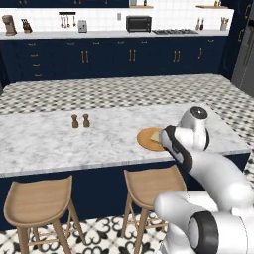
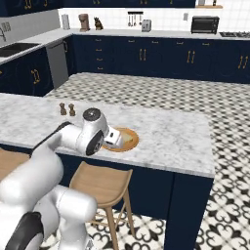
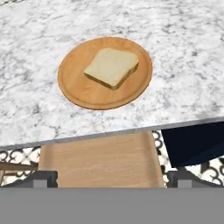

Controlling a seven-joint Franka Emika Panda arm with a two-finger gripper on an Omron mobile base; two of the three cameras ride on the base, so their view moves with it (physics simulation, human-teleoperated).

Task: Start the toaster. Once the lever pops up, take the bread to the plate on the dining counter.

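The bread (image 3: 112, 67) lies flat on the plate (image 3: 76, 89), a little toward the plate's far side, and the plate sits on the dining counter (image 1: 44, 144) close to its near edge. Nothing is held: the gripper (image 3: 112, 178) hangs back from the plate, over the stool (image 3: 100, 159) that stands below the counter edge, its fingertips (image 3: 43, 178) spread wide apart.

From here little can go wrong, as I judge it. The likeliest slip is the arm, which sits low beside the plate, brushing the rim as it lifts away and nudging the plate toward the near edge, which is not far off.

Left of the plate, well apart from it, two small brown shakers (image 1: 80, 120) stand together on the counter, out of the way. A second stool (image 1: 39, 203) stands further left under the counter. Far behind the plate, on the kitchen worktop, are the toaster (image 1: 82, 26) and, to its right, a black microwave (image 1: 138, 23).
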